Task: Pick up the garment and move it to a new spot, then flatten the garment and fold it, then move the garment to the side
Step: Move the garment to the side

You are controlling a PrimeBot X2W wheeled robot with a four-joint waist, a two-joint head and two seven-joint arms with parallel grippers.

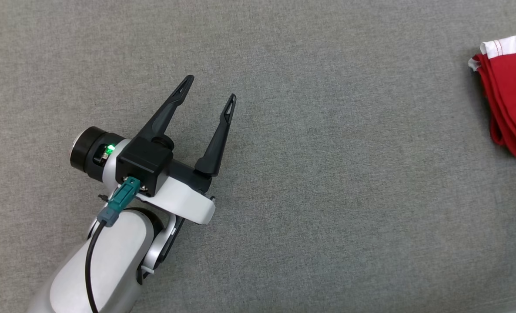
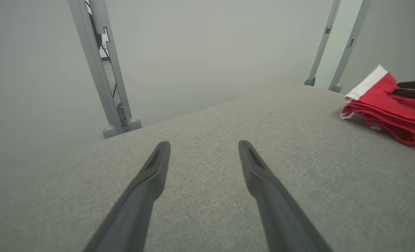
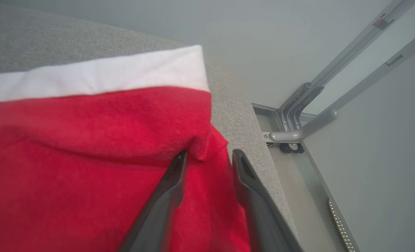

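Left gripper [image 1: 211, 87]: sat lower left of head view, fingers spread wide, empty, over grey cloth surface [image 1: 327, 195].
Garment [image 1: 512, 100]: red with white band, folded in layers, lay at upper right edge of head view, well apart from left gripper.
Right gripper [image 3: 210, 152]: rested on garment near surface edge, fingers parted, grip released; small ridge of red cloth stood between tips, not pinched.
Metal frame legs [image 2: 102, 70]: stood beyond far edge of surface.

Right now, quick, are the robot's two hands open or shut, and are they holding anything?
Left gripper: open, holding nothing.
Right gripper: open, fingers apart over the red garment, not pinching it.
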